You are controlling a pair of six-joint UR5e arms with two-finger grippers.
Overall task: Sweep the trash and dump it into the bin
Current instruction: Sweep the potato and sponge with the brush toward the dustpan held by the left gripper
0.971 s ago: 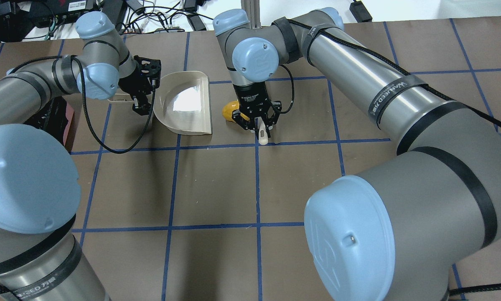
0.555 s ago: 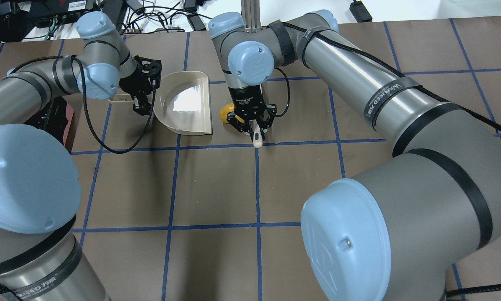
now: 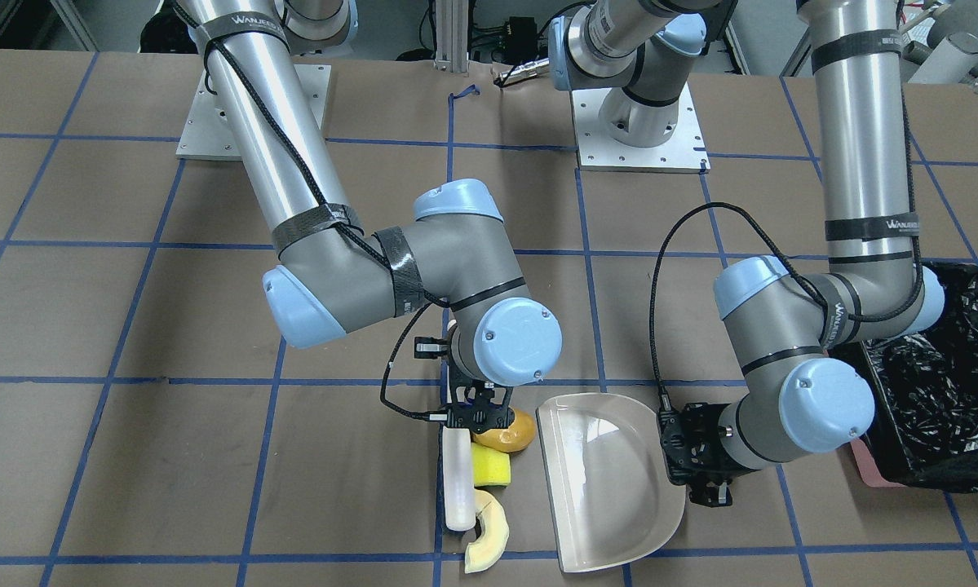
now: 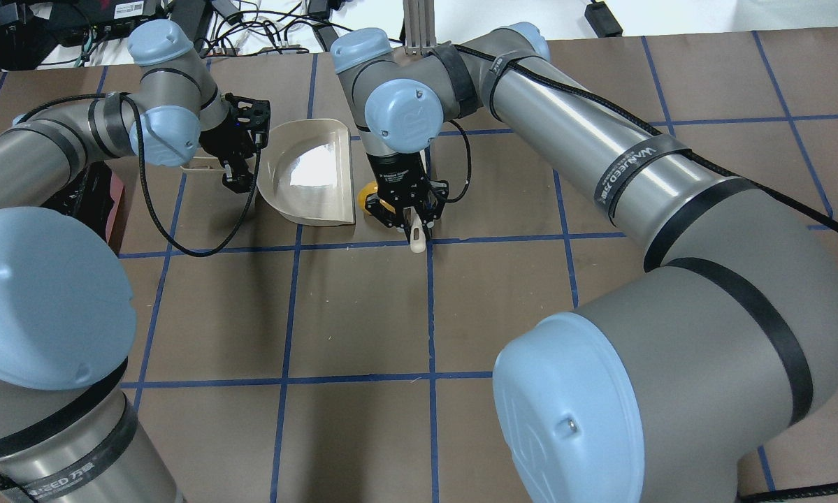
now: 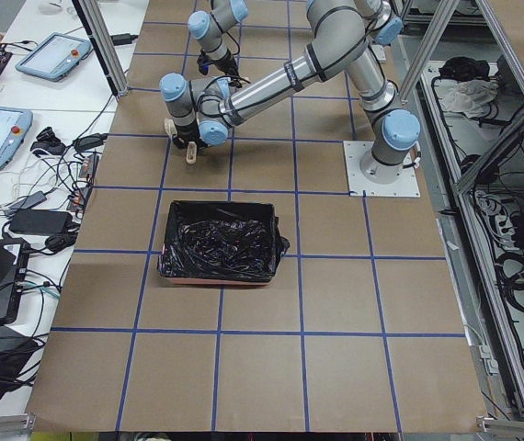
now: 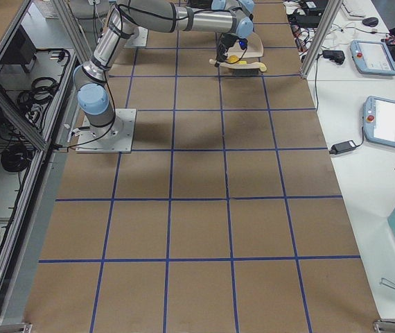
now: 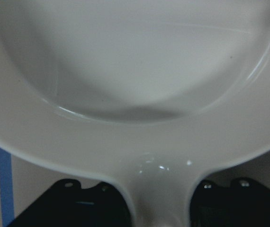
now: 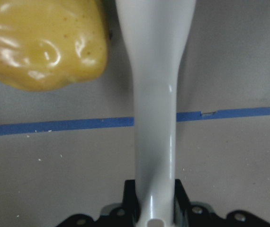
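Trash (image 3: 490,466) isn't in the dustpan (image 3: 611,481) yet, bin (image 3: 937,391) dump pending. Right gripper (image 3: 476,417) grips the sweeper (image 3: 458,481), left gripper (image 3: 710,487) the dustpan handle.

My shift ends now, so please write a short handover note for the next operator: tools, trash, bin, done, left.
Left tool: shut on the handle of the empty beige plastic dustpan, on the table.
Right tool: shut on a white plastic sweeping bar.
Trash: orange-brown lumpy oval, yellow sponge wedge and cream crescent slice lie between bar and dustpan mouth.
Bin: box lined with a black plastic bag, at the robot's left.
Done: nothing swept in.
Left: sweep all three in, then dump.
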